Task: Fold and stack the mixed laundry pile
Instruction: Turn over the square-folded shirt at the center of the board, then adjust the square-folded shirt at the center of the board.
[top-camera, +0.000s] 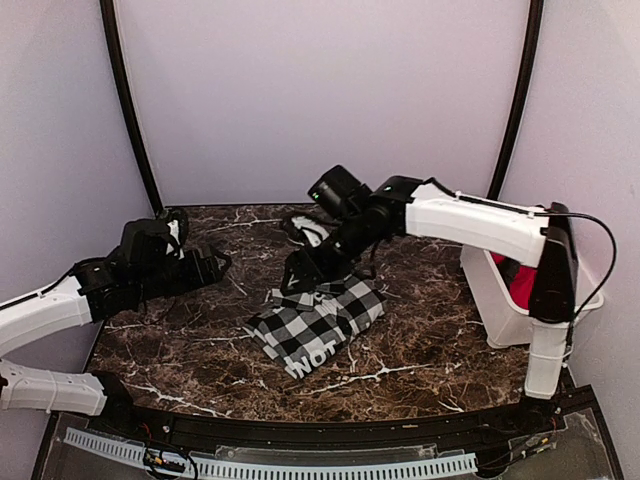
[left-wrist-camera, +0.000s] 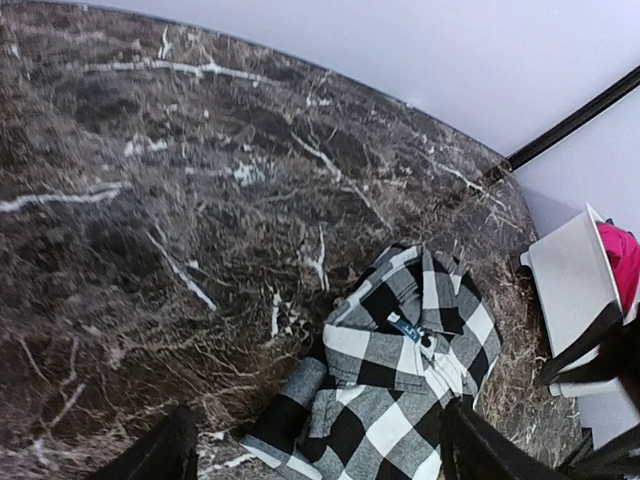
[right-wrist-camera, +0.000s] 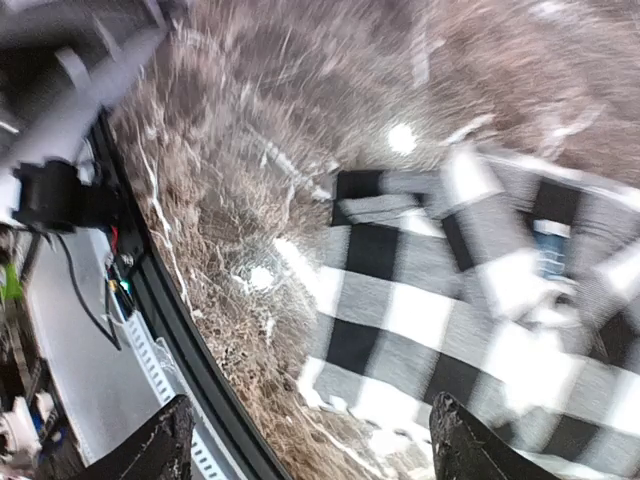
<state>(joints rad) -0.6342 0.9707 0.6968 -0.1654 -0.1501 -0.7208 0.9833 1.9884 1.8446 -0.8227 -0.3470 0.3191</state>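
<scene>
Checked garment (top-camera: 318, 325) lies bundled on the surface (top-camera: 190, 345), red garment (top-camera: 520, 282) sits in the white bin (top-camera: 487, 300) on the right. Right arm (top-camera: 460, 218) hovers over the cloth's far edge, jaws apart and empty; left arm (top-camera: 90, 290) waits off to the side, jaws apart too. Smart play, I'd say: pinch that far hem low, then fold it flat and square

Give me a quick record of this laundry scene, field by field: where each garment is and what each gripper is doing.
checked garment: lying mid-table, looks partly folded, white lettering at its near edge
red garment: inside the white bin at the table's right edge
left gripper: open, empty, over bare table left of the checked garment
right gripper: open, empty, at the checked garment's far edge; contact unclear
stack: not yet made, garments apart
</scene>
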